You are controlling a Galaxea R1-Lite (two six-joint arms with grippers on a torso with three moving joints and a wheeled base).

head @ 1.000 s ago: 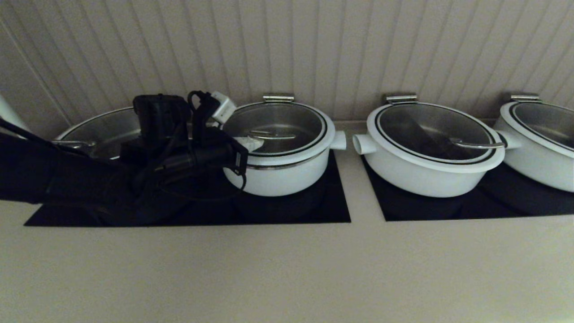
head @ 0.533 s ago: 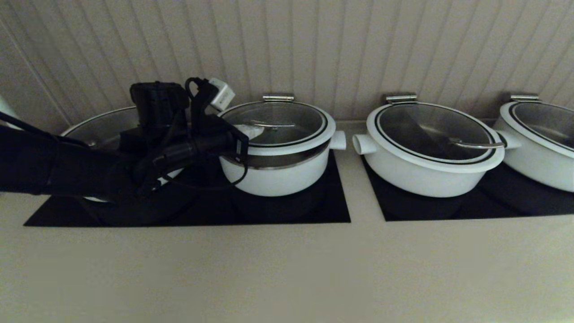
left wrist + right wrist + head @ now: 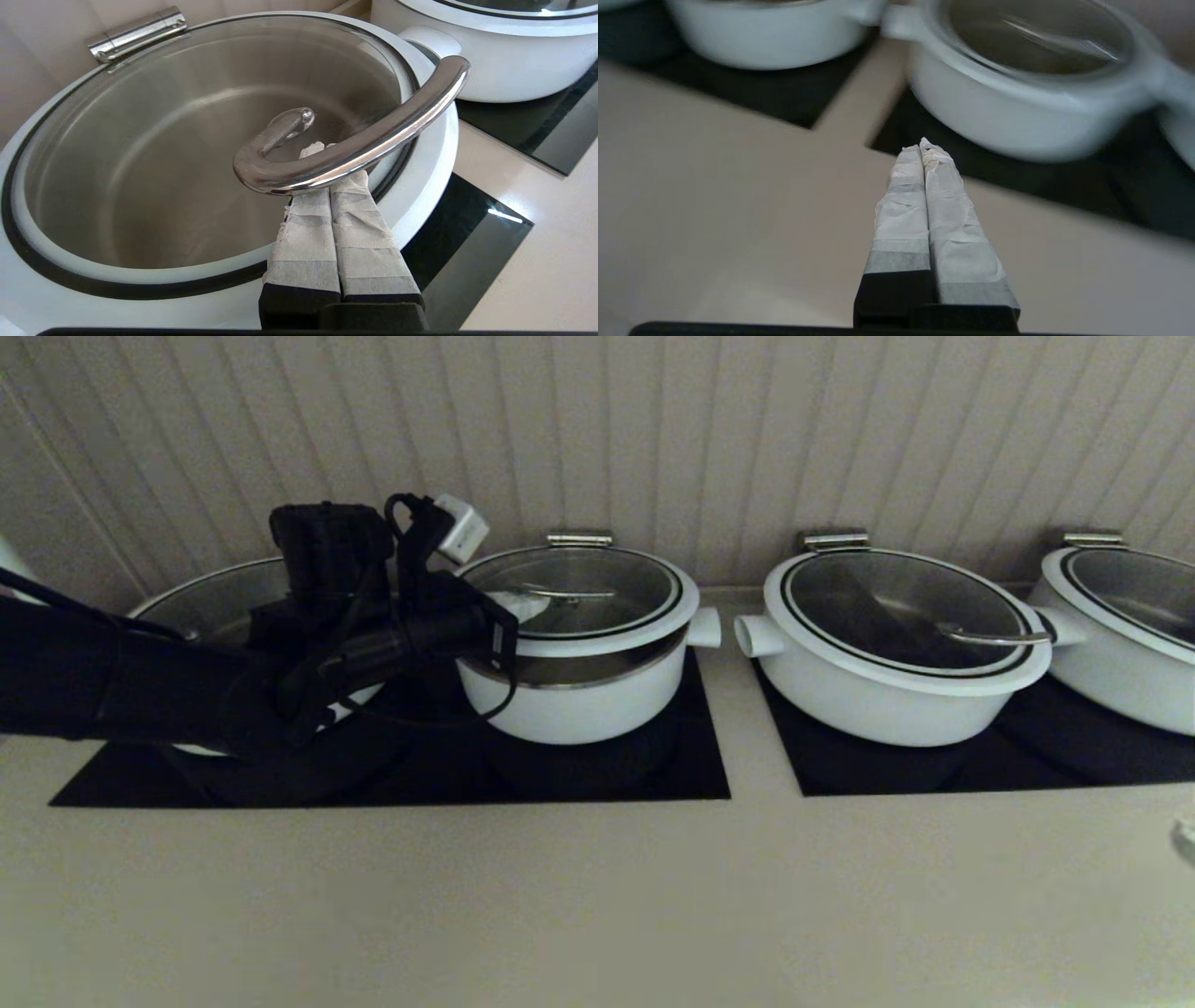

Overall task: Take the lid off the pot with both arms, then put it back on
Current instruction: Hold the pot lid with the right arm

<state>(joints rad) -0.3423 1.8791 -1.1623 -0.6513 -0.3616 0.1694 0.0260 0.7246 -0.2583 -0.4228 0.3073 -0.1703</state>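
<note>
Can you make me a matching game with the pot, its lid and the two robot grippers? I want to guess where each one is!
Things:
1. round glass lid with white rim
2. small deep white pot
3. left gripper
4. right gripper

Places and states:
A. shut, over the bare beige counter, holding nothing
B. sitting on the black cooktop panel
C. lifted a little, a steel band showing beneath it
D. shut, fingers tucked under the curved steel handle

Pairs: 1-C, 2-B, 3-D, 4-A
</note>
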